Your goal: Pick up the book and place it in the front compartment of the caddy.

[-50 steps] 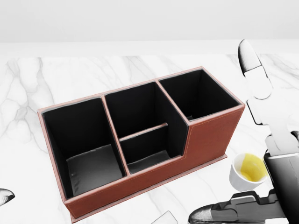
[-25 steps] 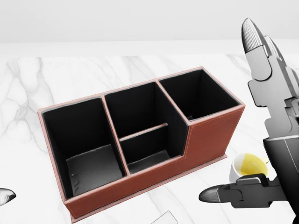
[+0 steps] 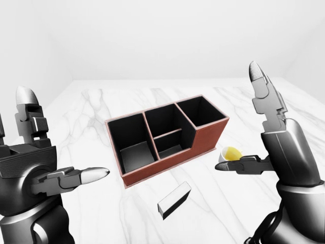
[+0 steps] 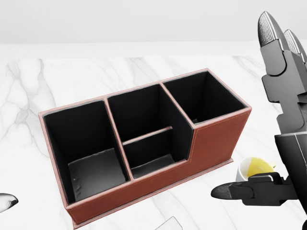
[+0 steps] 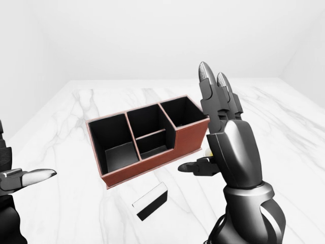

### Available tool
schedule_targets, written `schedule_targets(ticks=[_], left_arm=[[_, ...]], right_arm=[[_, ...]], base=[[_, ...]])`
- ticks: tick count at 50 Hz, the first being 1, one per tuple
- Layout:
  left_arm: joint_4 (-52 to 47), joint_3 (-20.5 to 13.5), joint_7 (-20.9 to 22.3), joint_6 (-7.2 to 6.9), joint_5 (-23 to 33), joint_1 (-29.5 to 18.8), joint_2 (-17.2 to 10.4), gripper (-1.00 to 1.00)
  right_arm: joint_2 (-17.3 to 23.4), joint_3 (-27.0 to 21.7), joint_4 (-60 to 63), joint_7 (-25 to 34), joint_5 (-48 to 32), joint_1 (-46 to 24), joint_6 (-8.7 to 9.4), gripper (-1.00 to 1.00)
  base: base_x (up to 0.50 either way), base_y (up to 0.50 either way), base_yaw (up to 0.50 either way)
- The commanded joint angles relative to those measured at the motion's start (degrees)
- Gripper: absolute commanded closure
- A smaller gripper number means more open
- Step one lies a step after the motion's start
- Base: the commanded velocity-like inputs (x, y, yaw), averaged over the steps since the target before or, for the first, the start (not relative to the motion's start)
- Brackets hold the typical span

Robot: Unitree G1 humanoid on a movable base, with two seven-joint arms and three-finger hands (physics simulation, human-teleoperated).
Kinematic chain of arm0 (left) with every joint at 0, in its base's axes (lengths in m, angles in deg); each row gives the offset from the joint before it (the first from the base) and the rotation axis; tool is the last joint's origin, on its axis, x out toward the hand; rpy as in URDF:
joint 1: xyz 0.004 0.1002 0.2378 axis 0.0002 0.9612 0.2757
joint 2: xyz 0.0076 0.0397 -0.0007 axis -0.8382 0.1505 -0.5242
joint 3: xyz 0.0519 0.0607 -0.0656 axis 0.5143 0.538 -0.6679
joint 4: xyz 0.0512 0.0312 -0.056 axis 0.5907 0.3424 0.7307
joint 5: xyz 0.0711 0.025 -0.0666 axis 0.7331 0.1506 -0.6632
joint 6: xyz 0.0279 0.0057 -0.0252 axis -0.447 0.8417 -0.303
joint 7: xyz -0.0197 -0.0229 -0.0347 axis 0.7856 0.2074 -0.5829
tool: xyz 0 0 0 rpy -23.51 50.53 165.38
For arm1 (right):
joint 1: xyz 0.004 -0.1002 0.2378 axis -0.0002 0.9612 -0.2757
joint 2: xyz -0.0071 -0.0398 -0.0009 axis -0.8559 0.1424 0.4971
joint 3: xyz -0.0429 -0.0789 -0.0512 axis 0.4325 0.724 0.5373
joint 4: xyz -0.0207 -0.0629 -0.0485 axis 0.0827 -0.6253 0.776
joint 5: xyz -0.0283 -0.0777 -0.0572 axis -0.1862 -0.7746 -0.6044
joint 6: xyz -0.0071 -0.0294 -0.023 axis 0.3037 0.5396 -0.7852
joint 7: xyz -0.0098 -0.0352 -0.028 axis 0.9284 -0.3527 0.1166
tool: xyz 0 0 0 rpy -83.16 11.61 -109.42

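Book (image 3: pixel 174 200), flat slab, seemingly dark-covered

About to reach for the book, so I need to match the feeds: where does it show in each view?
Left-eye view: the book stands upright on the marble, bottom centre, just below the caddy.
Head view: only a corner of it pokes in at the bottom edge, under the caddy.
Right-eye view: bottom, left of centre, to the left of the right robot hand.
Shared landmark: the caddy's long red wall, directly above the book.
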Motion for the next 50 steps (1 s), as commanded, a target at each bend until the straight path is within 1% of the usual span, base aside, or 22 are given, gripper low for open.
schedule_targets(ticks=[1, 4, 9, 12, 16, 27, 31, 34, 38, 46, 50], left_arm=[[4.70, 3.00, -0.72, 0.00, 4.93, -0.77, 0.53, -1.00], [4.75, 2.85, -0.64, 0.00, 4.84, -0.74, 0.52, -1.00], [4.99, 2.43, -0.63, 0.00, 4.53, -0.95, 0.36, -1.00], [4.86, 2.36, -0.68, 0.00, 4.41, -0.89, 0.36, -1.00], [4.56, 2.13, -0.79, 0.00, 4.18, -1.01, 0.25, -1.00], [4.77, 2.48, -0.84, 0.00, 4.51, -0.99, 0.31, -1.00], [4.90, 2.72, -0.85, 0.00, 4.75, -0.92, 0.39, -1.00], [5.23, 2.83, -0.80, 0.00, 4.93, -0.98, 0.38, -1.00], [4.83, 2.74, -0.93, 0.00, 4.78, -0.99, 0.34, -1.00], [4.66, 3.05, -0.90, 0.00, 5.02, -0.86, 0.50, -1.00], [5.29, 3.09, -0.64, 0.00, 5.20, -0.75, 0.58, -1.00]], right_arm=[[-4.12, -0.47, 0.00, 0.00, -2.12, 0.91, 0.00, -1.00], [-6.42, -0.90, 0.00, 0.00, -2.68, 2.04, 0.00, -1.00], [-7.19, -1.59, 0.00, 0.00, -3.62, 1.82, 0.00, -1.00], [-6.97, -1.64, 0.00, 0.00, -3.82, 2.14, 0.00, -1.00], [-6.47, -0.57, 0.00, 0.00, -4.84, 3.62, 0.00, -1.00], [-7.15, -0.79, 0.00, 0.00, -7.33, 1.93, 0.00, -1.00], [-7.46, -1.40, 0.00, 0.00, -8.12, 1.21, 0.00, -1.00], [-7.12, -2.60, 0.00, 0.00, -9.37, -0.84, 0.00, -1.00], [-6.86, -3.47, 0.00, 0.00, -9.38, -0.65, 0.00, -1.00], [-9.33, -4.63, 0.00, 0.00, -9.97, 0.93, 0.00, -1.00], [-11.09, -3.74, 0.00, 0.00, -12.27, -0.39, -0.74, -1.00]], base=[[0.00, 0.00, 0.00], [0.00, 0.00, 0.00], [0.00, 0.00, 0.00], [0.00, 0.00, 0.00], [0.00, 0.00, 0.00], [0.00, 0.00, 0.00], [0.00, 0.00, 0.00], [0.00, 0.00, 0.00], [0.00, 0.00, 0.00], [0.00, 0.00, 0.00], [0.00, 0.00, 0.00]])
